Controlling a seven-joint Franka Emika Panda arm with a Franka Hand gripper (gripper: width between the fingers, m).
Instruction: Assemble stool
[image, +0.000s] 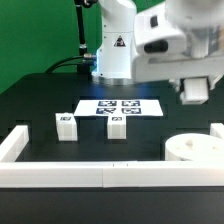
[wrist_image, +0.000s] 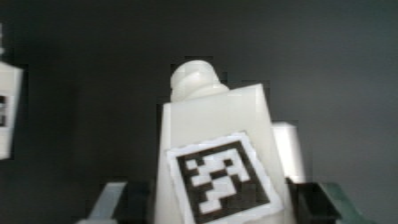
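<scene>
In the wrist view, a white blocky stool leg (wrist_image: 217, 125) with a black-and-white tag stands between my gripper's (wrist_image: 224, 205) fingers (wrist_image: 111, 203), which are shut on its sides. In the exterior view my gripper (image: 194, 92) hangs above the table at the right, behind the round white seat (image: 196, 149); the held leg is hard to make out there. Two more tagged legs (image: 67, 125) (image: 117, 126) stand upright on the black table, towards the exterior view's left and middle.
The marker board (image: 120, 106) lies flat behind the two standing legs. Long white border rails (image: 85, 176) run along the front and the left side (image: 14, 147). Another tagged white piece (wrist_image: 7, 110) shows at the wrist view's edge.
</scene>
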